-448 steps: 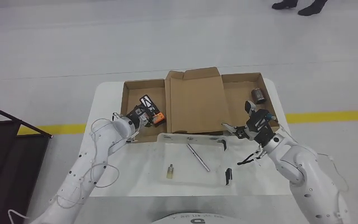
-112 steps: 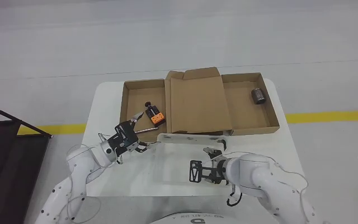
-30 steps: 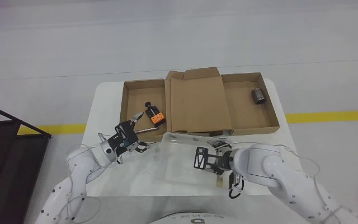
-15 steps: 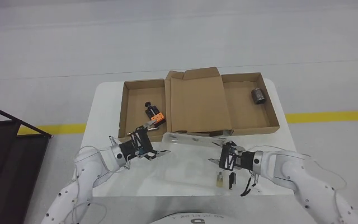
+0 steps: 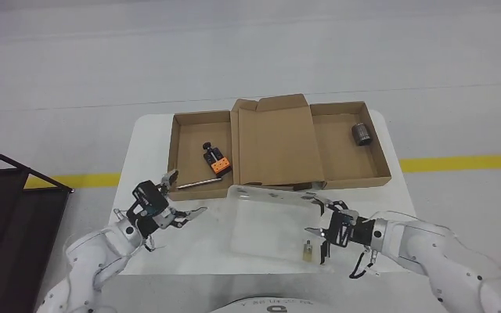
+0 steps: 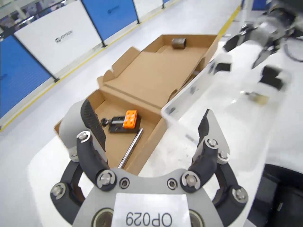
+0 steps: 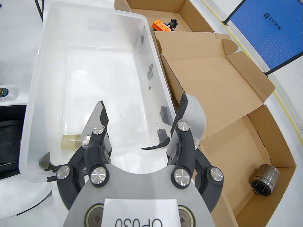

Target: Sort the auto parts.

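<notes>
Top view: pale cylinder point(image 5: 308, 250) in tray point(image 5: 266, 223)

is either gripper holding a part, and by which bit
Nothing is held: the left gripper, near the cardboard box, and the right gripper, at the white bin, are both open.

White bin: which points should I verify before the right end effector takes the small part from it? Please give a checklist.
1. Open, empty right end effector: ok.
2. Open left end effector clear of the white bin: ok.
3. Loose yellowish part on the bin floor: ok.
4. Part between the right fingers: not ok, beside one.
5. In the box, rod and orange clamp share one compartment, bearing in another: ok.
6. Proper compartment for the part: cannot tell.
</notes>
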`<action>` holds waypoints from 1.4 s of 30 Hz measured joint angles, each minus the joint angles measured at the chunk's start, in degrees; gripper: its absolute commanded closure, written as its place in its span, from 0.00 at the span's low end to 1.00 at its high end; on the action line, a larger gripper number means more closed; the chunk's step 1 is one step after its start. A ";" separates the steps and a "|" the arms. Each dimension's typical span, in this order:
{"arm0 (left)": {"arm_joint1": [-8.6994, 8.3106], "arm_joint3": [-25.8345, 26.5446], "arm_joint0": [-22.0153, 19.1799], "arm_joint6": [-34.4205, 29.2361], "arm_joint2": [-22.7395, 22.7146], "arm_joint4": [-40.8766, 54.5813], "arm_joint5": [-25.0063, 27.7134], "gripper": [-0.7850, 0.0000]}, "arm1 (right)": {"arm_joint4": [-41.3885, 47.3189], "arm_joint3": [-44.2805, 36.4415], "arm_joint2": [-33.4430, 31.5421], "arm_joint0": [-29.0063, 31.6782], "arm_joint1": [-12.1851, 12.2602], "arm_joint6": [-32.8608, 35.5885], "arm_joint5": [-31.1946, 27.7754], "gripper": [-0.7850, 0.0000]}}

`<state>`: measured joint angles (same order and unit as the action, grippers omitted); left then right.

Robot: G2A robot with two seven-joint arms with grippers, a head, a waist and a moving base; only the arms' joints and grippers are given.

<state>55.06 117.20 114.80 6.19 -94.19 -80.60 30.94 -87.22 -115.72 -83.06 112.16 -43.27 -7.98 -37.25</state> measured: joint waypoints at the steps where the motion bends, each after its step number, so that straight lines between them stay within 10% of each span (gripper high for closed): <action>1: 0.01 0.14 0.55 -0.94 -0.32 -0.62 -0.86 0.29 | -0.27 -0.17 0.02 0.05 -0.02 -0.04 0.05 0.27; 7: -0.29 0.61 0.99 -7.89 1.18 -4.71 3.70 0.38 | -1.77 -2.04 -0.34 1.06 -0.09 0.22 0.81 0.25; 11: -0.37 -0.09 -2.29 -13.90 5.18 -6.60 8.11 0.42 | -2.14 -3.65 -1.05 1.96 -0.12 0.11 1.19 0.00; 17: -0.08 -2.57 -7.72 -20.92 10.55 -6.10 10.10 0.56 | -3.15 -5.90 -2.92 4.32 -0.10 -2.37 2.10 0.00; 32: 1.68 -8.61 -20.94 -26.64 25.50 -3.79 12.63 0.52 | -4.14 -6.07 -6.39 8.09 -0.20 -7.26 2.46 0.00; 38: 1.72 -9.77 -22.18 -26.75 25.98 -2.84 12.38 0.00 | -3.96 -5.92 -6.72 8.52 -0.32 -7.51 2.04 0.00; 42: 1.55 -9.50 -21.68 -25.60 24.99 -2.46 11.65 0.00 | -3.89 -6.16 -6.47 8.40 -0.38 -7.09 1.76 0.00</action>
<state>56.61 107.70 93.12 -19.41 -69.20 -83.05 42.59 -91.11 -121.88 -89.53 120.57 -43.65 -15.07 -35.50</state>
